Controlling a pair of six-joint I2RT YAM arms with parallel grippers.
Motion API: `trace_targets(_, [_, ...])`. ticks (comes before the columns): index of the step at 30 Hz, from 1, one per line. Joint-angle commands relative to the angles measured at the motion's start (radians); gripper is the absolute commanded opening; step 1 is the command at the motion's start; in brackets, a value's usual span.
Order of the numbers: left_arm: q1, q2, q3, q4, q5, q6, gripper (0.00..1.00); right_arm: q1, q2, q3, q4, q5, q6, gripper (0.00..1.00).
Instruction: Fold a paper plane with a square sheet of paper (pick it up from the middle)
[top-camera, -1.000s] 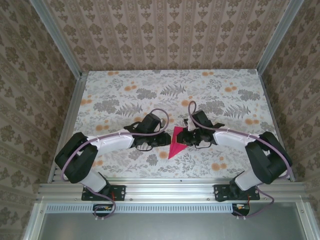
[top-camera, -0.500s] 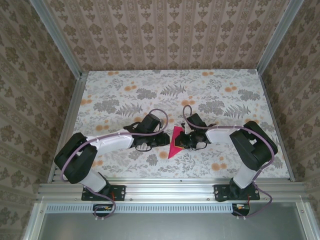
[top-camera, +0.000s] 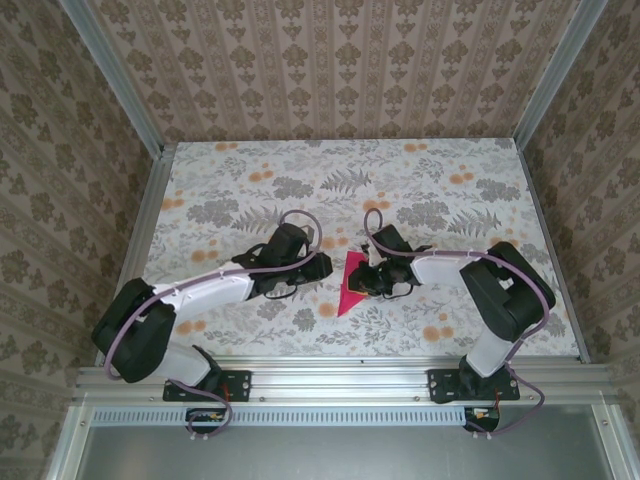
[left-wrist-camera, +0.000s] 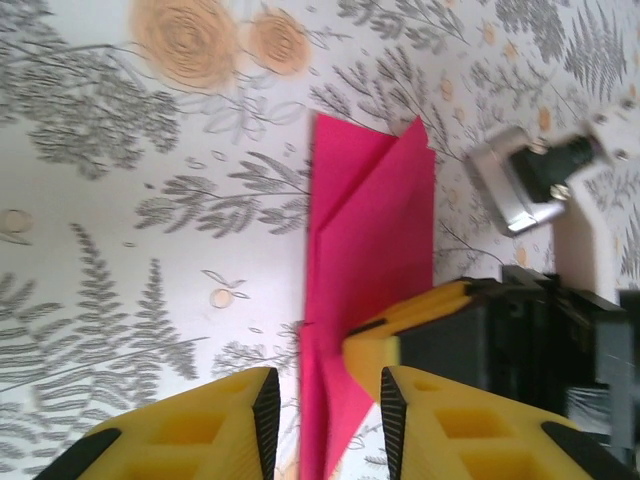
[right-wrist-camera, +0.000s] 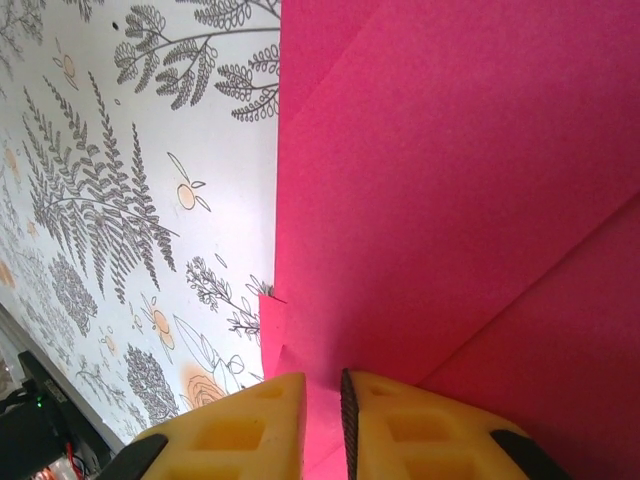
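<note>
The magenta-pink sheet of paper lies folded into a narrow pointed shape on the table between my two grippers. In the left wrist view the paper shows layered flaps and a long crease. My left gripper is at its left edge and open; the paper's edge shows in the gap, clear of both pads. My right gripper has its tips down on the paper. A narrow slit stays between its jaws. One right finger lies across the paper.
The floral table stretches back to the patterned walls. Metal rails run along both sides and the near edge. Purple cables loop over both wrists.
My right gripper came down onto the paper, which looks about the same. My left gripper backed off slightly to the left and its jaws widened.
</note>
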Motion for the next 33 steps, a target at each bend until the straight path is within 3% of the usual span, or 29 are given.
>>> trace_targets(1, [0.022,-0.036,-0.023,0.033,-0.035,-0.023,0.36,0.002,-0.059,0.013,-0.063,0.061,-0.01,0.21])
trace_targets(7, [0.018,-0.091,-0.029,0.029,-0.038,-0.014,0.47,0.002,-0.096,-0.005,-0.04,0.087,-0.003,0.23])
trace_targets(11, [0.016,-0.166,-0.024,-0.005,-0.053,0.018,0.78,0.002,-0.094,-0.016,-0.015,0.102,0.003,0.25])
trace_targets(15, [0.018,-0.224,0.037,-0.109,-0.082,0.074,0.92,0.005,-0.091,-0.031,0.012,0.121,0.011,0.26])
trace_targets(16, [0.015,-0.238,0.059,-0.138,-0.098,0.083,0.99,0.006,-0.088,-0.035,0.021,0.121,0.011,0.26])
trace_targets(21, [0.012,-0.29,0.137,-0.204,-0.14,0.069,1.0,0.01,-0.082,0.014,-0.055,0.152,-0.036,0.27])
trace_targets(27, [-0.071,-0.237,0.221,-0.28,-0.216,0.005,1.0,0.009,-0.126,0.023,-0.1,0.232,-0.068,0.26])
trace_targets(29, [-0.13,-0.2,0.277,-0.32,-0.25,0.056,1.0,0.008,-0.135,0.018,-0.095,0.244,-0.061,0.26])
trace_targets(33, [-0.123,-0.208,0.309,-0.352,-0.259,0.078,1.0,0.01,-0.135,0.035,-0.117,0.25,-0.052,0.26])
